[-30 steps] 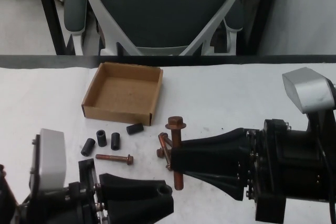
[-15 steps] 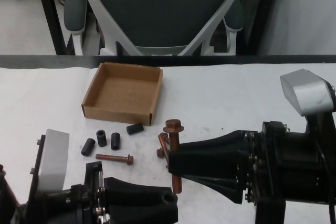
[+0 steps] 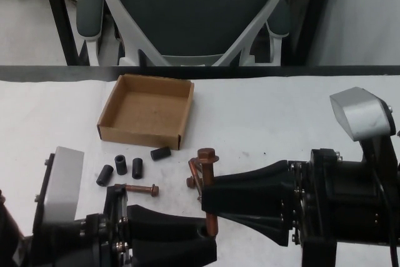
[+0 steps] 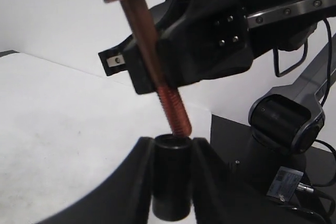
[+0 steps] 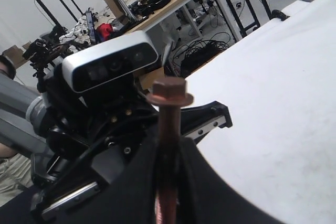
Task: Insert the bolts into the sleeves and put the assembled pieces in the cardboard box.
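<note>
My right gripper [image 3: 207,197] is shut on a copper bolt [image 3: 208,182], held upright with its hex head on top; the same bolt [image 5: 167,129] stands between the fingers in the right wrist view. My left gripper [image 3: 203,239] is shut on a black sleeve [image 4: 171,174], which stands upright with its bore facing up. The bolt's threaded tip [image 4: 181,124] touches the sleeve's rim at its mouth. Loose on the bench lie another bolt [image 3: 136,188], two more bolts [image 3: 194,172] behind the held one, and several black sleeves [image 3: 128,166]. The cardboard box [image 3: 147,111] sits empty farther back.
The white bench cloth [image 3: 269,117] stretches bare to the right of the box. An office chair [image 3: 187,10] stands behind the bench's far edge.
The left gripper with its sleeve has moved right, under the bolt. The right gripper has lowered the bolt until its tip meets the sleeve's mouth.
</note>
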{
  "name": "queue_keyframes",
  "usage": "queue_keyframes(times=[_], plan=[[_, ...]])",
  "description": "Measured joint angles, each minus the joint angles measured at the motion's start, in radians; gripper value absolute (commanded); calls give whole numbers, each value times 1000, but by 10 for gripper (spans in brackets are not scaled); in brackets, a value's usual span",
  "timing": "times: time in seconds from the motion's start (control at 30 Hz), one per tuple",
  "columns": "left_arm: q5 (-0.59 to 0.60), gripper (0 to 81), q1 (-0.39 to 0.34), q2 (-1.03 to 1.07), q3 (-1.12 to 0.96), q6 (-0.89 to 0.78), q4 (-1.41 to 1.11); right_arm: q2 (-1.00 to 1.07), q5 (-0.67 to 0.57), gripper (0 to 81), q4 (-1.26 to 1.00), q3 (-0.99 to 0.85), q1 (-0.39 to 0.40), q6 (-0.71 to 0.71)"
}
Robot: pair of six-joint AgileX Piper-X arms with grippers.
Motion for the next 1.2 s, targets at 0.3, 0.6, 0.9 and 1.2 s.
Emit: queue_keyframes(times=[0.3,0.6,0.9,1.2], plan=[[-7,8,-54,0,-24,0,41,0,-9,2,4,0,0,0],[-77,8,-96,0,-24,-16,39,0,-23,2,8,2,0,-20],[-110,8,-68,0,-24,-24,31,0,-3,2,5,2,0,-23],[-64,8,48,0,-24,-94,-15,0,46,2,-16,-3,-7,-34]])
